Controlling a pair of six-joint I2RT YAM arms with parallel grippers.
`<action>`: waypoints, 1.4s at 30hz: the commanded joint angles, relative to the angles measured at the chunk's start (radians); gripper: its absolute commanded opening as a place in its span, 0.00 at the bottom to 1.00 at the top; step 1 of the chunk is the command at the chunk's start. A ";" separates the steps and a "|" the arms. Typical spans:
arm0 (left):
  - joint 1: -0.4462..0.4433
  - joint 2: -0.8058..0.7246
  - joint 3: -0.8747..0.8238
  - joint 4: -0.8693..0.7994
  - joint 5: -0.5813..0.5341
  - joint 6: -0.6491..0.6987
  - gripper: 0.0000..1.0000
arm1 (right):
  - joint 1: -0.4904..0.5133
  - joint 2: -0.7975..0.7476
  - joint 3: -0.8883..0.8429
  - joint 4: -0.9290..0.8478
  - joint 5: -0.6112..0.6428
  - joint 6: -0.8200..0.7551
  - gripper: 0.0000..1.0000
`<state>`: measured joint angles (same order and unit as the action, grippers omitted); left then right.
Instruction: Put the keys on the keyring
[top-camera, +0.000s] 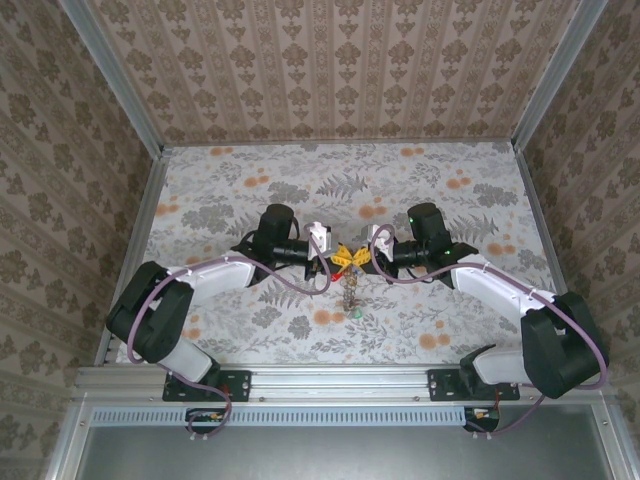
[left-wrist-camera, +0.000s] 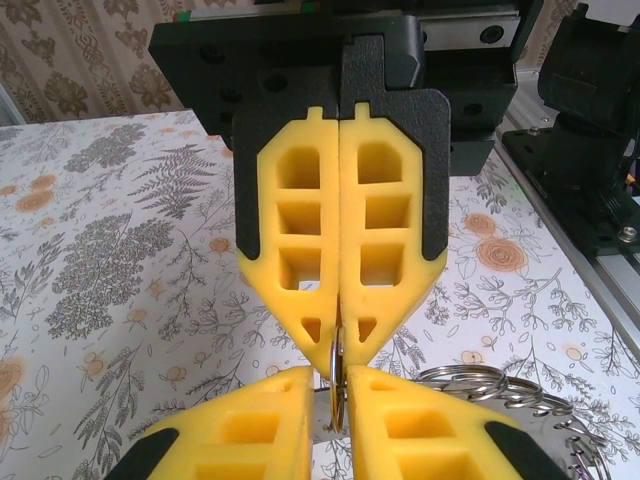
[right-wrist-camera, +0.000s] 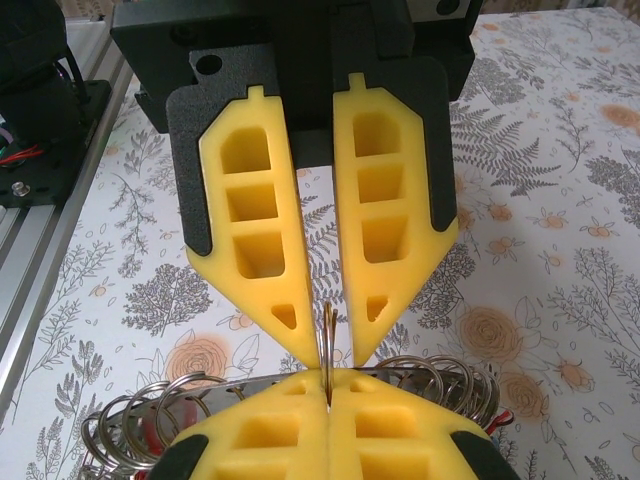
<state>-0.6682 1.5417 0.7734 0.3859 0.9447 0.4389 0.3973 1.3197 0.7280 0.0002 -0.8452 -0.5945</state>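
1. Pinching keyring (right-wrist-camera: 328, 338) edge-on, right gripper (left-wrist-camera: 340, 345) is fully closed on it.
2. Left gripper (right-wrist-camera: 333, 352) straddles keyring, jaws barely apart, gripping nothing.
3. Risk: off-centre closing twists keyring, and keys (top-camera: 351, 295) bunched below it slip.

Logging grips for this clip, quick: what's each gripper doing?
Left gripper: slightly open, tips either side of the ring, not pinching it.
Right gripper: closed on the ring.
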 joint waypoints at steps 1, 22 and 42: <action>-0.007 -0.009 0.015 -0.033 -0.006 0.041 0.15 | 0.002 -0.009 0.020 0.056 -0.060 0.013 0.00; 0.016 -0.061 0.002 0.027 -0.078 -0.039 0.00 | -0.011 -0.193 -0.086 0.122 0.189 0.256 0.29; 0.032 -0.103 -0.009 0.027 -0.107 -0.088 0.00 | -0.684 -0.189 -0.045 -0.468 1.012 1.212 0.38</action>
<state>-0.6453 1.4776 0.7769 0.3523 0.8204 0.3668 -0.2066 1.1263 0.7200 -0.3981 0.1238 0.5076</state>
